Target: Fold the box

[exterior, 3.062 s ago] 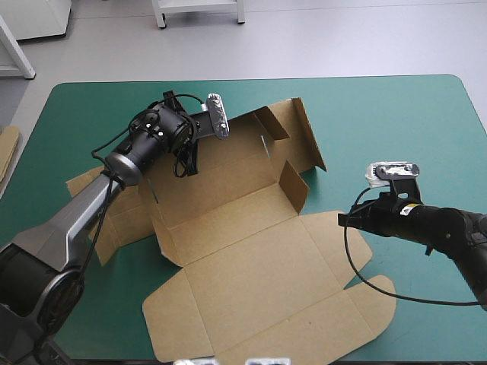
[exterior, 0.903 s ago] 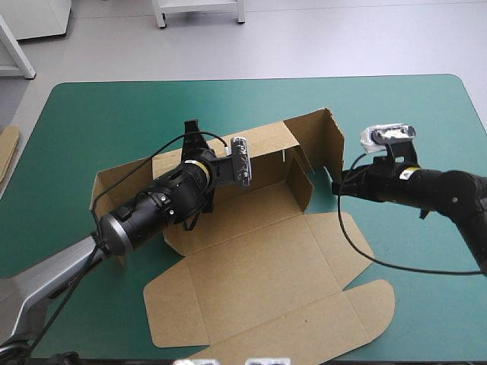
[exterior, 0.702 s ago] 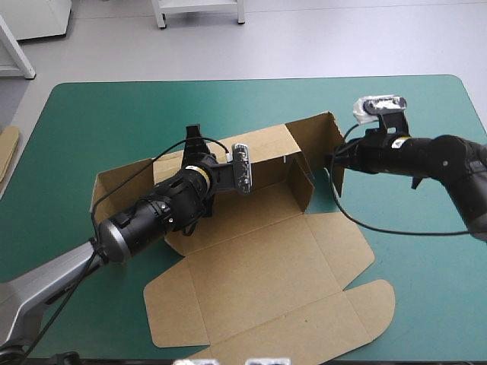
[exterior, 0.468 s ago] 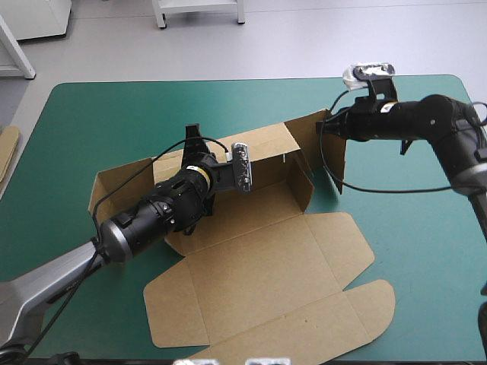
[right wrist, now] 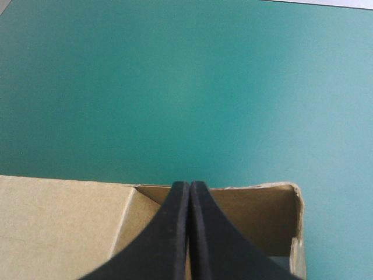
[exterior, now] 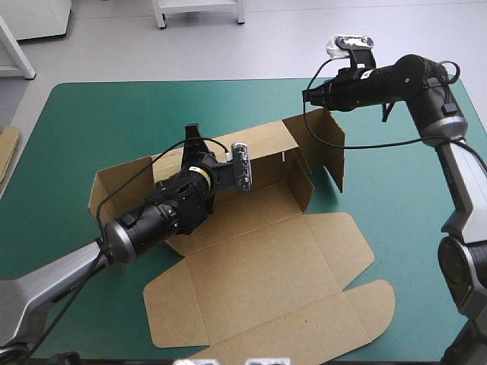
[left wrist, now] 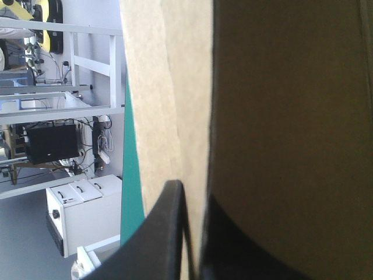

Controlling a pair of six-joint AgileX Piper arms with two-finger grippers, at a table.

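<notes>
left gripper (left wrist: 192, 197) clamping box (left wrist: 280, 116), right gripper (right wrist: 189, 184) fingers together

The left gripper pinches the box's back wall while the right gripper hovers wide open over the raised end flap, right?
Not quite: the right gripper is shut, its fingers meeting, as the right wrist view shows. The left gripper does pinch the box's back wall.

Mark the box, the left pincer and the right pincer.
box (exterior: 266, 262): high view, on the flat lid panel.
left pincer (left wrist: 194, 193): left wrist view, between its tips, clamped on the box.
right pincer (right wrist: 189, 184): right wrist view, at the shut tips.
</notes>
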